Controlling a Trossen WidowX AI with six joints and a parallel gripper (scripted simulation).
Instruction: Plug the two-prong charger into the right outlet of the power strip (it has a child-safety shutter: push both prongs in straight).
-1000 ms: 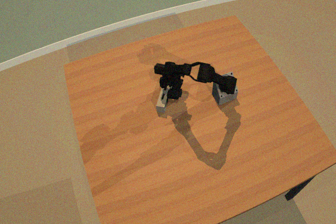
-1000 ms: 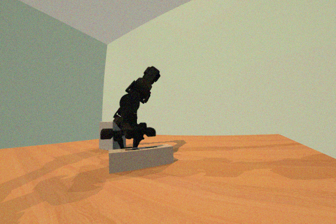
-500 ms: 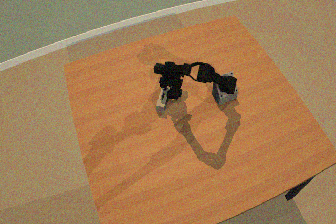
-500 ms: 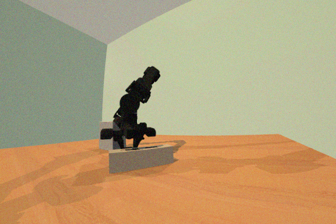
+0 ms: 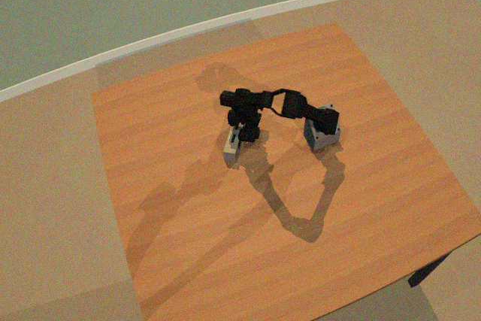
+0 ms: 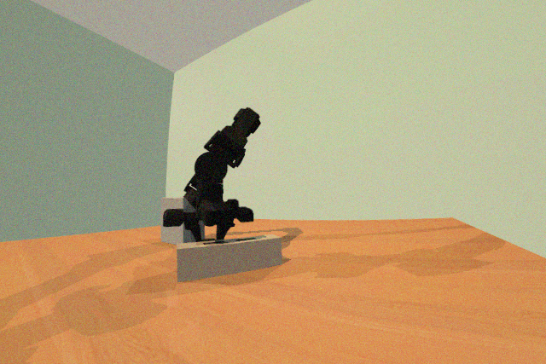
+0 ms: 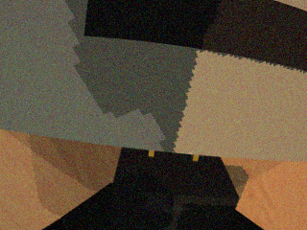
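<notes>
The power strip (image 5: 231,151) (image 6: 229,258) (image 7: 240,105) is a long pale block on the table, with dark outlet areas on top. My gripper (image 5: 248,137) (image 6: 209,239) (image 7: 160,198) is shut on the charger and points down close along the strip's arm-side edge. In the wrist view the charger's two brass prongs (image 7: 151,153) (image 7: 195,157) show only as short stubs; the strip's edge covers their tips. A dark outlet area (image 7: 149,19) is at the top of the wrist view, apart from the prongs. The charger's dark body is hard to tell from the black fingers.
The wooden table (image 5: 349,201) (image 6: 352,315) bears the arm's shadows. The arm rises from a grey box-shaped base (image 5: 328,141) (image 6: 171,229), to the right of the strip in the top view and behind it in the exterior view.
</notes>
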